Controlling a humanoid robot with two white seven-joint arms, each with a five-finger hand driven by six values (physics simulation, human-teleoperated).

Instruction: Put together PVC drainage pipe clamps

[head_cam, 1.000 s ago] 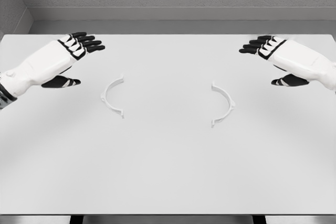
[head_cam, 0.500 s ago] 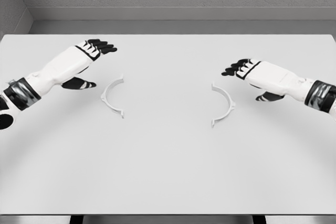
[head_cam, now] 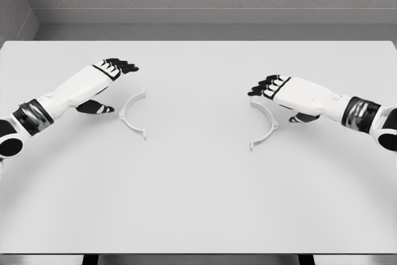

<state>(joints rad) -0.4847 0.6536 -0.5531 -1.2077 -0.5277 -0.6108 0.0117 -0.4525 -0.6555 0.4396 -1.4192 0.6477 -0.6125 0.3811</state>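
Two clamp halves lie well apart on the table (head_cam: 198,203), open sides facing. Left hand (head_cam: 99,82), fingers spread and empty, hovers just left of the left clamp half (head_cam: 131,114). Right hand (head_cam: 288,94), likewise open and empty, sits above the right clamp half (head_cam: 265,123). Risk: thin flat arcs may skid under fingertip contact, spoiling alignment.

No text, label, brand, number or sign can be read anywhere in the view.
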